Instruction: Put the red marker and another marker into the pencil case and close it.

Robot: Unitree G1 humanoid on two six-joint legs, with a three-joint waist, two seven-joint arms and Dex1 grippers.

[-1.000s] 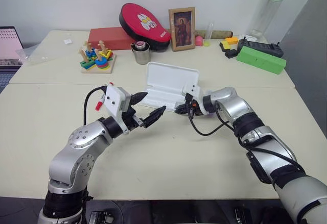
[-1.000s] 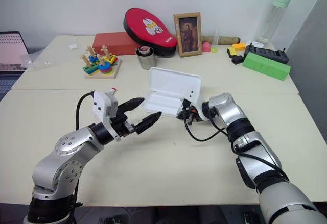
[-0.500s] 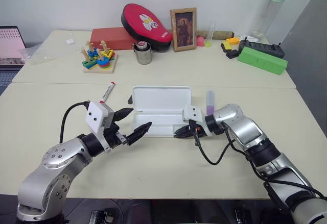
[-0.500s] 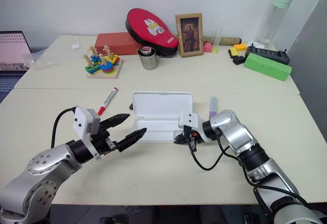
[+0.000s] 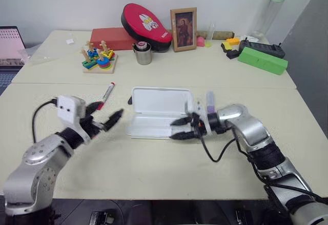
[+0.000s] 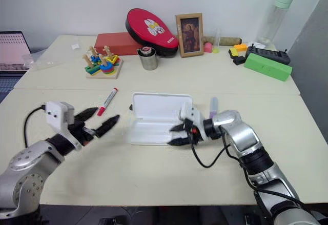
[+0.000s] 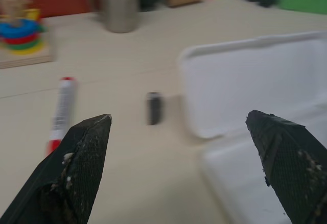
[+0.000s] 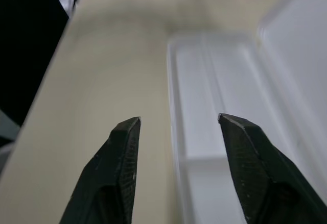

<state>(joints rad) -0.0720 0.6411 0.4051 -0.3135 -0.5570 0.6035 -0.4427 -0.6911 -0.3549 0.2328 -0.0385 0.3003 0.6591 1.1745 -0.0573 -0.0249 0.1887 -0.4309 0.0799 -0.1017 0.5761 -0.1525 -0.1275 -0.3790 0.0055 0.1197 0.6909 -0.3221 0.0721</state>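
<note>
The white pencil case (image 5: pixel 160 103) lies open mid-table, its lid leaning back and its moulded tray (image 8: pixel 204 106) empty. The red marker (image 5: pixel 107 93) lies on the table to the case's left, also in the left wrist view (image 7: pixel 61 113). The lilac marker (image 5: pixel 209 102) lies just right of the case. My right gripper (image 5: pixel 178 128) is open at the tray's front right part, pointing left, holding nothing. My left gripper (image 5: pixel 105 116) is open and empty, left of the case and in front of the red marker.
A small black capsule (image 7: pixel 154 107) lies between the red marker and the lid. At the back stand a stacking toy (image 5: pixel 97 60), a metal cup (image 5: pixel 143 55), a red flat box (image 5: pixel 110 38), a photo frame (image 5: pixel 183 28), a green box (image 5: pixel 261 60) and a bottle (image 5: pixel 271 9).
My right gripper has gone from shut to open and moved along the case's front. My left gripper has swung left, away from the case. The case now lies open on the table.
</note>
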